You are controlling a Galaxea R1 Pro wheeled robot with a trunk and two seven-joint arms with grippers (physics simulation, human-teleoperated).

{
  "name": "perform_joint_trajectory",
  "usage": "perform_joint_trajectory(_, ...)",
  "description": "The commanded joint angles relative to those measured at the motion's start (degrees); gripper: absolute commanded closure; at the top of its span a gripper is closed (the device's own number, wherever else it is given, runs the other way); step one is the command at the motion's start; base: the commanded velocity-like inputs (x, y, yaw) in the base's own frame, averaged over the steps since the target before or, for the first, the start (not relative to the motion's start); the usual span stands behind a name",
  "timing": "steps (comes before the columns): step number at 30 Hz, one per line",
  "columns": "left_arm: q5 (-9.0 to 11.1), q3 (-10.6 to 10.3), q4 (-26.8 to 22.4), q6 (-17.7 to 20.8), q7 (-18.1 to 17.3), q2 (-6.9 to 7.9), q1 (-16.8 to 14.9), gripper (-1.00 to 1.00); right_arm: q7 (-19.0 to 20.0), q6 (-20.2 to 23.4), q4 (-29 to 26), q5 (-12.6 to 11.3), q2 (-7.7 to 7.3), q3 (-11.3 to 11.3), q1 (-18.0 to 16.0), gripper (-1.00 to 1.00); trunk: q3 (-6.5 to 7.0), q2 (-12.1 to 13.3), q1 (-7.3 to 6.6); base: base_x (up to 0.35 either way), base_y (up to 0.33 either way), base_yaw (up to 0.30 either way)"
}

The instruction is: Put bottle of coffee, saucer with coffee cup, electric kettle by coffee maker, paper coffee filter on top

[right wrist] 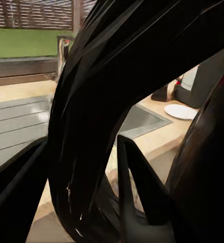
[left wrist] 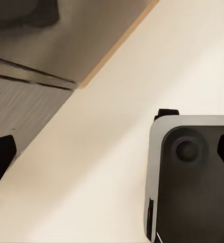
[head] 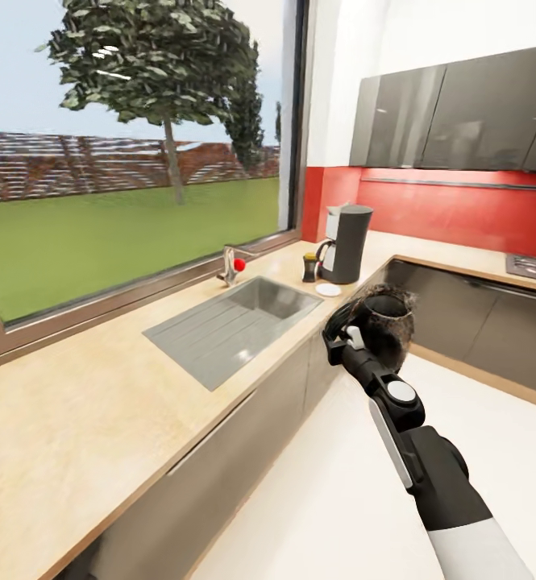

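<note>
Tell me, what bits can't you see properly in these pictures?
- Paper filter on the tall dark grey coffee maker: head view, the white patch behind its top is too small to tell.
- Small white cup: head view, the flat white saucer looks bare, but it is too far to be sure.
- Right gripper: head view, the smoky brown kettle hides the fingertips.
- Left gripper's fingers: left wrist view, cut off by the edges.

A home kitchen: a beige countertop (head: 98,419) with an inset sink (head: 235,322) and tap (head: 231,264) left of the gripper (head: 356,326), grey cabinets (head: 461,117), red backsplash (head: 461,213), garden window (head: 130,145).
</note>
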Motion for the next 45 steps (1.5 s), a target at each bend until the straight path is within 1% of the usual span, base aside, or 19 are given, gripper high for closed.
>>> perform_joint_trajectory(1, 0.0, 0.2, -0.1, -0.1, 0.0, -0.02, 0.0, -1.00, 0.1, 0.3, -0.1, -0.1, -0.03, 0.1, -0.1, 1.00, -0.10, -0.1, 0.06, 0.241, -0.192, -0.265)
perform_joint_trajectory(15, 0.1, 0.2, -0.1, -0.1, 0.0, -0.03, 0.0, -1.00, 0.0, 0.3, -0.1, 0.0, -0.03, 0.1, -0.1, 1.00, -0.10, -0.1, 0.06, 0.243, -0.189, -0.265)
perform_joint_trajectory(34, 0.4, 0.2, 0.0, -0.1, 0.0, -0.02, 0.0, -1.00, 0.0, 0.2, -0.1, 0.0, -0.03, 0.1, -0.1, 1.00, -0.10, -0.1, 0.06, 0.285, -0.150, -0.265)
perform_joint_trajectory(45, 0.4, 0.2, 0.0, -0.1, 0.0, -0.02, 0.0, -1.00, 0.0, 0.2, 0.0, 0.0, -0.03, 0.1, -0.1, 1.00, -0.10, -0.1, 0.06, 0.318, -0.031, -0.265)
